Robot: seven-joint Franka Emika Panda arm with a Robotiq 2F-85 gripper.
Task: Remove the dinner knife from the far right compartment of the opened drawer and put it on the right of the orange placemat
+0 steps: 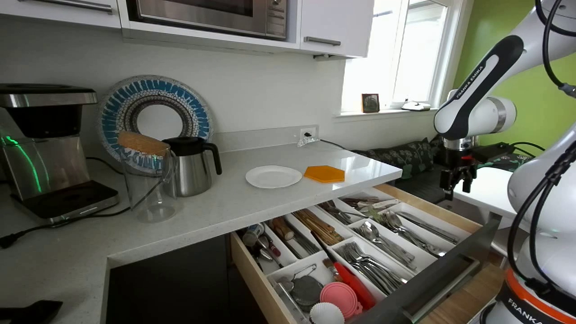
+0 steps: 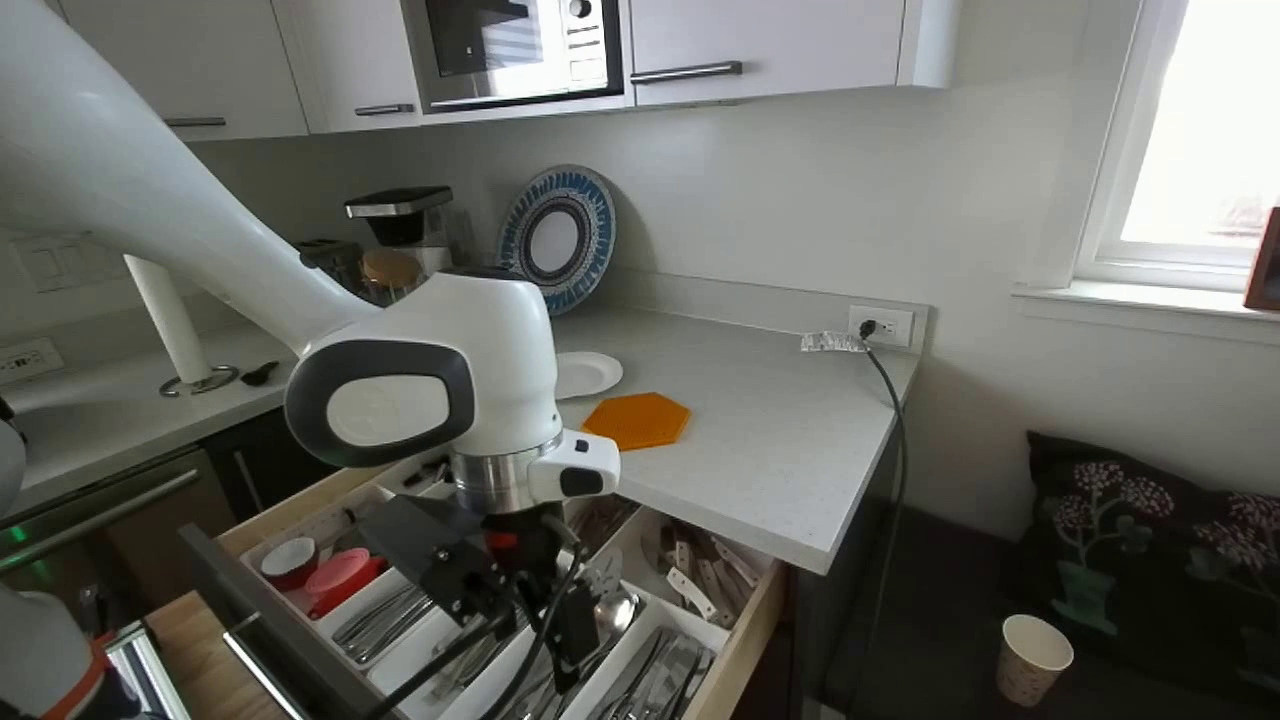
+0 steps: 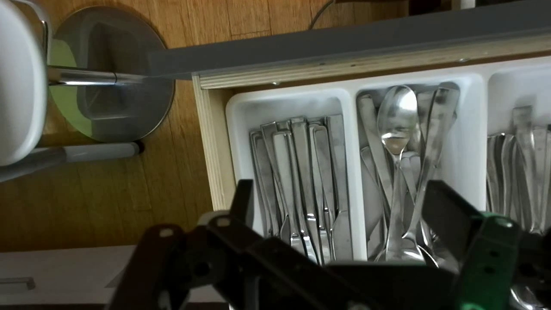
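Observation:
The drawer stands open, with light-wood sides. Its far right compartment is white-walled and holds several dinner knives, handles toward the drawer front. The knives show in both exterior views. The flat orange placemat is hexagonal and lies on the counter, also in an exterior view. My gripper is open and empty, above the drawer's right end. In the wrist view its fingers are spread over the knife section and the neighbouring spoon section. The knife tips are hidden behind the gripper.
A white plate lies left of the placemat. A steel carafe and a glass jar stand farther left. The counter edge overhangs the drawer's back. Other sections hold spoons, forks and utensils.

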